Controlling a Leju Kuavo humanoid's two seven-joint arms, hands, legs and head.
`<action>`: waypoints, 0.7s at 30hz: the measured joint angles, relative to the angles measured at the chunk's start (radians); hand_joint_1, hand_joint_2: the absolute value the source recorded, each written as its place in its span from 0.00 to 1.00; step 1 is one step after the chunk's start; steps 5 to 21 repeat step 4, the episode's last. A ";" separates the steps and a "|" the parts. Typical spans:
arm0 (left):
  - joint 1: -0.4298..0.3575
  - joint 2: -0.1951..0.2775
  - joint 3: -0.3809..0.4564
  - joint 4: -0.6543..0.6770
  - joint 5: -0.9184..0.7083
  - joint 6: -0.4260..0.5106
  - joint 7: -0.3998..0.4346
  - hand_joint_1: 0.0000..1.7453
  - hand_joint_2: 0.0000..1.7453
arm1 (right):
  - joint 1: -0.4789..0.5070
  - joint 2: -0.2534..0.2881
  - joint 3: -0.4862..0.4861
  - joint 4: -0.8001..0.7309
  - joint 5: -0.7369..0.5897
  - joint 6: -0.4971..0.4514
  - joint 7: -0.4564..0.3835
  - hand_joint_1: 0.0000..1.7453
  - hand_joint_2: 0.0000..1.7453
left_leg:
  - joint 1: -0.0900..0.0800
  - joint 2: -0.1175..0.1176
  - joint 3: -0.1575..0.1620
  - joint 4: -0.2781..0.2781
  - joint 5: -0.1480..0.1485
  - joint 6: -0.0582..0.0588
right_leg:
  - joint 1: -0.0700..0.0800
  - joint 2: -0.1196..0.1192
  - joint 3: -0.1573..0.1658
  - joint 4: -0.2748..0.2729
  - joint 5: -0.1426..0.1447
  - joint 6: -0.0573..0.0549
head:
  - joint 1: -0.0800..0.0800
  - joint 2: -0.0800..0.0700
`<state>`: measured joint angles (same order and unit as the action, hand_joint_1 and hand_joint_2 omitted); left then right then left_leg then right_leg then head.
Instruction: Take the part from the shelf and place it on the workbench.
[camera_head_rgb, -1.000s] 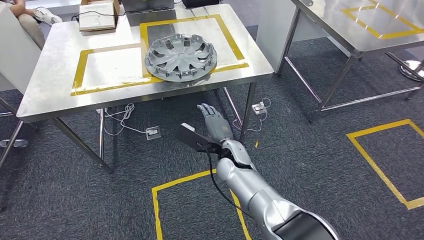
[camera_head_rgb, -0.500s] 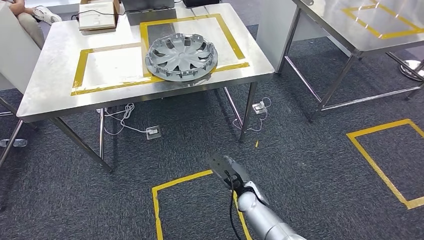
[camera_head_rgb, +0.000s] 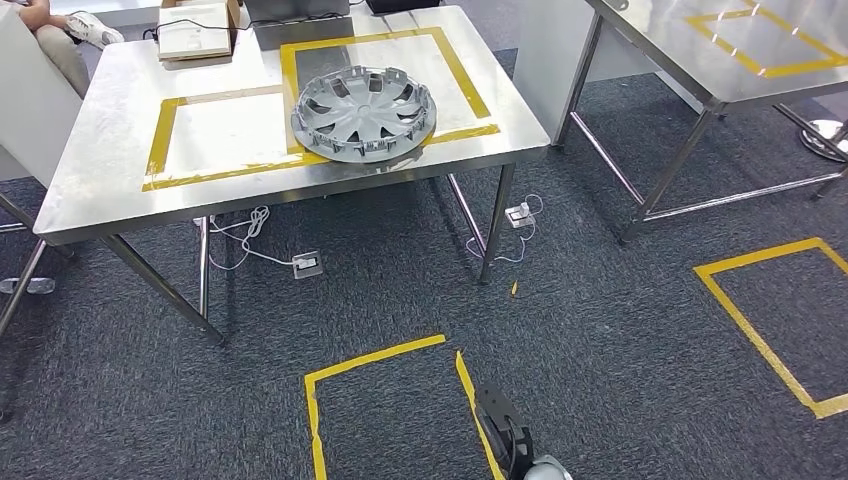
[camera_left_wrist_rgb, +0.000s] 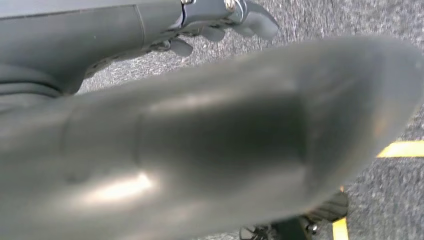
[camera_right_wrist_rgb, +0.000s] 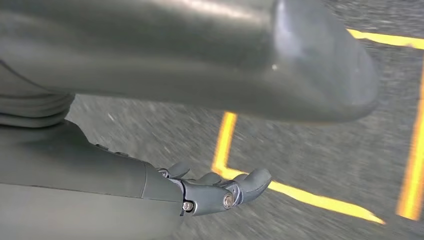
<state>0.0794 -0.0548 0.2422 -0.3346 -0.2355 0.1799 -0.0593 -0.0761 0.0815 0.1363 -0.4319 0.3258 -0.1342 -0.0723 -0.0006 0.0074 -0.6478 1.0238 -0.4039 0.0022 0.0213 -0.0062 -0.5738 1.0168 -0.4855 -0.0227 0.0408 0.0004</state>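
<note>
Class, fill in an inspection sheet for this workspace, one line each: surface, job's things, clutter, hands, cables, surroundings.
Surface: steel workbench, marked with yellow tape rectangles.
Job's things: silver wheel cover lies on the workbench, over the near edge of the right taped rectangle.
Clutter: a cardboard box at the far edge.
Hands: left hand and right hand hang over the carpet, fingers curled, holding nothing.
Cables: white cords and a socket block on the floor under the bench; a second plug by its right leg.
Surroundings: grey carpet with yellow taped squares; a second steel table to the right.
</note>
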 joint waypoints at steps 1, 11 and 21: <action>0.005 0.003 -0.014 -0.003 0.016 -0.012 0.003 0.00 0.00 | 0.017 -0.005 -0.007 0.001 -0.022 0.009 0.005 0.00 0.00 | 0.000 0.000 0.000 0.000 0.000 0.000 | 0.000 0.000 0.000 0.000 0.000 0.000 | 0.000 0.000; 0.016 0.010 -0.048 -0.012 0.055 -0.042 0.013 0.00 0.00 | 0.058 -0.018 -0.026 0.002 -0.077 0.031 0.017 0.00 0.00 | 0.000 0.000 0.000 0.000 -0.001 0.001 | 0.000 0.000 0.000 0.000 -0.001 0.000 | 0.000 0.000; 0.016 0.010 -0.048 -0.012 0.055 -0.042 0.013 0.00 0.00 | 0.058 -0.018 -0.026 0.002 -0.077 0.031 0.017 0.00 0.00 | 0.000 0.000 0.000 0.000 -0.001 0.001 | 0.000 0.000 0.000 0.000 -0.001 0.000 | 0.000 0.000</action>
